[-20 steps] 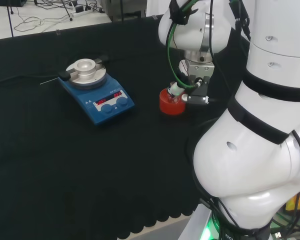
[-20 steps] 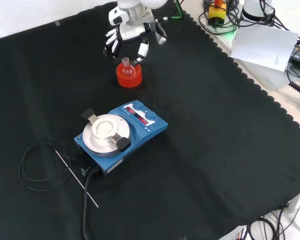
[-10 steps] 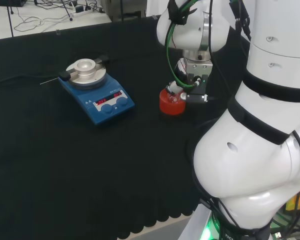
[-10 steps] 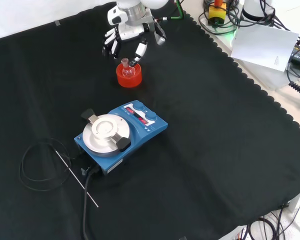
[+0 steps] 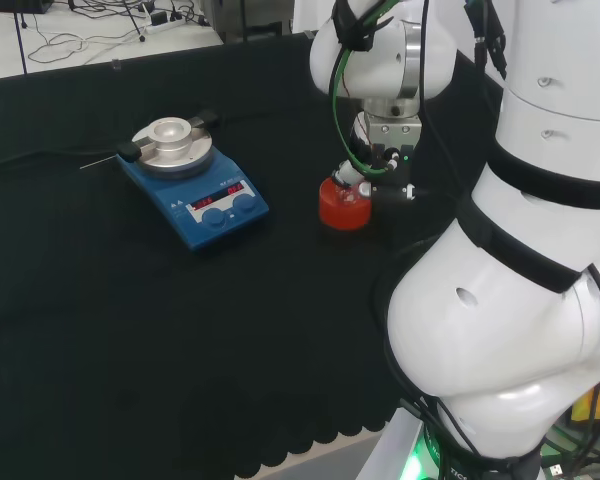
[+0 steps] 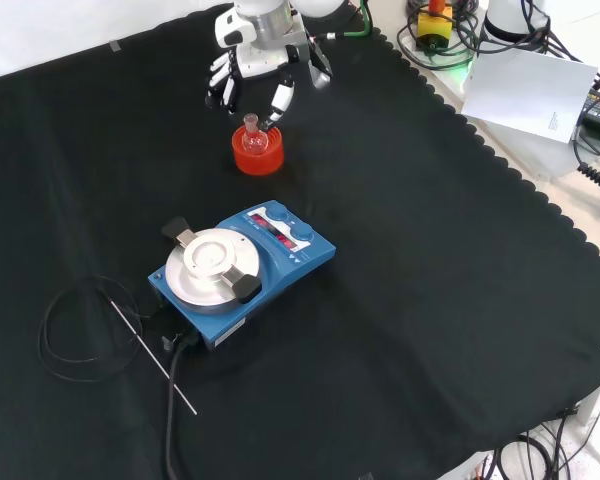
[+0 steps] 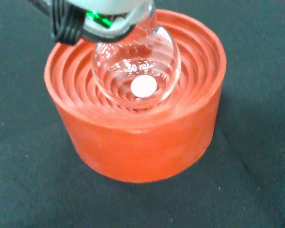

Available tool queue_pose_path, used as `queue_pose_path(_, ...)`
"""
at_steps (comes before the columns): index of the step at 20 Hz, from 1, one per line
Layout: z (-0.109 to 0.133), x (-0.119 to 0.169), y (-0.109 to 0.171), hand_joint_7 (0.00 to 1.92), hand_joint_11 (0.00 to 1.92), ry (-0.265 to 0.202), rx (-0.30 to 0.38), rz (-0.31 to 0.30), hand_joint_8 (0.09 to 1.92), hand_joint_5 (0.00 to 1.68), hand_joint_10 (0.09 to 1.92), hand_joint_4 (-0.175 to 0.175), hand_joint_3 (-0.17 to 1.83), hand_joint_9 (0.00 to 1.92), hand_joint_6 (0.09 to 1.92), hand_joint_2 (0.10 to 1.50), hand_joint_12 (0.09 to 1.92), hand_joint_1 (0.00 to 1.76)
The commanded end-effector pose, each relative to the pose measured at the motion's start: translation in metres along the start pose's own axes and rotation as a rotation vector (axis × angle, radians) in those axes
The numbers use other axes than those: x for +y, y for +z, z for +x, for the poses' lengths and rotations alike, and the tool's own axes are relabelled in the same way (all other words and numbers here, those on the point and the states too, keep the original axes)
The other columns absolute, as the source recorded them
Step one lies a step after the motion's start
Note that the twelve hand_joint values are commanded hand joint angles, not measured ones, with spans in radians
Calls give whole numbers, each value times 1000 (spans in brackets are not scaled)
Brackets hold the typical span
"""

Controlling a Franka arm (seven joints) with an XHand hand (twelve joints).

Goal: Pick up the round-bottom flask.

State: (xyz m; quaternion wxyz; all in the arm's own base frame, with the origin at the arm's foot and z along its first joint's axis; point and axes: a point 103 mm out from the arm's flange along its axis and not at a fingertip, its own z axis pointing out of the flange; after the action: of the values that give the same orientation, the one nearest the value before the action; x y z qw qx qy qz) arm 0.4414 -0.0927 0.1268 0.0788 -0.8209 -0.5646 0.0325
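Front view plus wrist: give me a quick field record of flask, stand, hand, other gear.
flask: round-bottom flask, clear glass, seated in the stand, neck up
stand: red ribbed ring on the black cloth
hand: hand just above the flask, fingers spread around the neck, no closed grip seen
other: blue stirrer plate nearer the front camera, apart from the stand
task state: flask not lifted

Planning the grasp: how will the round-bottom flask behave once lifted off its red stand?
The round-bottom flask looks like thin clear glass, so probably light, fragile and slippery. Its rounded base would likely roll if set outside the red ribbed stand.
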Motion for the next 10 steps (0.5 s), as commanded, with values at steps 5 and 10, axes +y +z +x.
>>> queue_pose_path(5,3,-15,-60,418,371,5,39,-55,691,1165,606,84,693,650,880,689,1331,1118)
queue_pose_path(10,13,-20,-89,415,385,-8,39,-78,691,1168,606,72,727,654,891,671,1327,1123)
